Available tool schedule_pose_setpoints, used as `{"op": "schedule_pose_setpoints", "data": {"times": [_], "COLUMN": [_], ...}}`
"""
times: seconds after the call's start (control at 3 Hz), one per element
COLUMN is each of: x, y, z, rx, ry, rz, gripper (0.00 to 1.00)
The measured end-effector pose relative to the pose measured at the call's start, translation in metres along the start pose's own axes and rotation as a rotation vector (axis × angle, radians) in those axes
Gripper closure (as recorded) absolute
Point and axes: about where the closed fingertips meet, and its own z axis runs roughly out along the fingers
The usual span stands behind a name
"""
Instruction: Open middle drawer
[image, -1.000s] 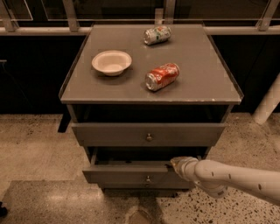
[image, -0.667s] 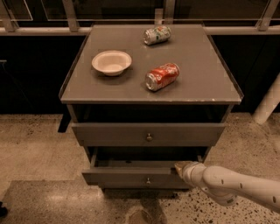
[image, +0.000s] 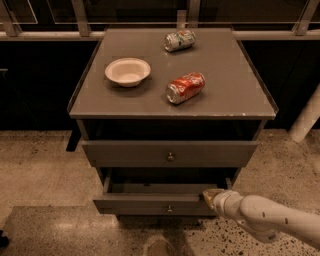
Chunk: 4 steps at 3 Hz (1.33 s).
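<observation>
The middle drawer (image: 150, 204) is the second grey front down, with a small round knob (image: 170, 208). It stands pulled out a little from the cabinet, and its shallow grey box shows behind the front. My gripper (image: 210, 196), on a white arm coming in from the lower right, is at the right end of the drawer front's top edge. The top drawer (image: 125, 153) above it is pushed in. The lowest drawer is hidden under the pulled-out one.
On the cabinet top (image: 235, 85) are a white bowl (image: 127, 71), a red can (image: 185, 87) on its side and a silver can (image: 179, 40) on its side. A window rail runs behind the cabinet. A white pole (image: 306, 119) stands at the right. Speckled floor lies in front.
My gripper has shifted slightly right and down along the drawer front's top edge. The middle drawer has come out a touch further.
</observation>
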Motion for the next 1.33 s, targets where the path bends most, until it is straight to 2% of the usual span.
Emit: {"op": "schedule_pose_setpoints", "data": {"times": [0.33,0.67,1.33], "x": [-0.044,-0.045,-0.023], "y": [0.003,0.003,0.004], "z": [0.016,0.016,0.035], "rx": [0.022,0.023,0.027], "ry": [-0.077,-0.078,-0.02], "rz": [-0.017,-0.017,0.005], "gripper": [1.0,1.0,1.0]}}
